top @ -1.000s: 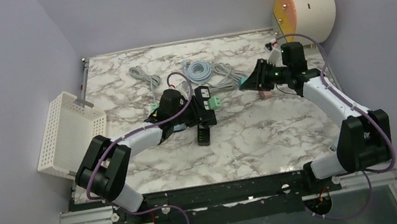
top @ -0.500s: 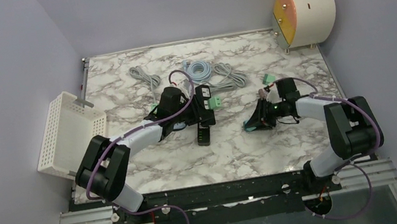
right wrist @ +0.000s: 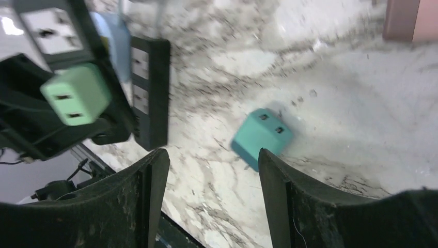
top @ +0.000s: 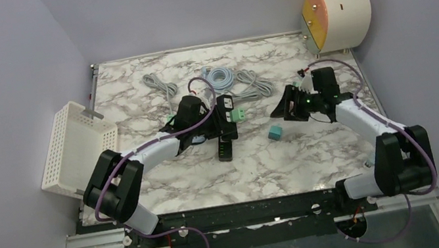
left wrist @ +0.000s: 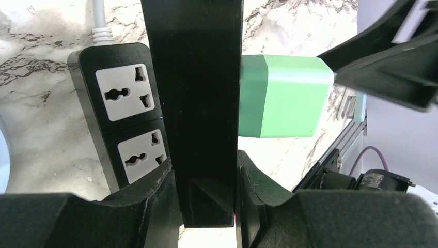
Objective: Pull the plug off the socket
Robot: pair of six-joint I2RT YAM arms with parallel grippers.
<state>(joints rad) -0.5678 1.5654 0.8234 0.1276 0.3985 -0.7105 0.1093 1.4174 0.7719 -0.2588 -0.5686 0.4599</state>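
Right claw [top: 285, 105] had lifted off the teal plug [top: 275, 132], spread wide and empty; the plug lay on the bench [top: 320, 148] right of the power strip [top: 226, 147], which the left claw [left wrist: 206, 175] clamped.

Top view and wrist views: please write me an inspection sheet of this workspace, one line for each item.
surface: marble table, no spill seen.
job's things: green plug sits in the strip; teal plug lies loose on the table; second strip lies flat.
clutter: pink block; basket at the left edge.
grippers: left gripper shut on the strip; right gripper open, holding nothing.
cables: grey cables and blue coil, far side.
surroundings: lilac walls; drum, far right corner.
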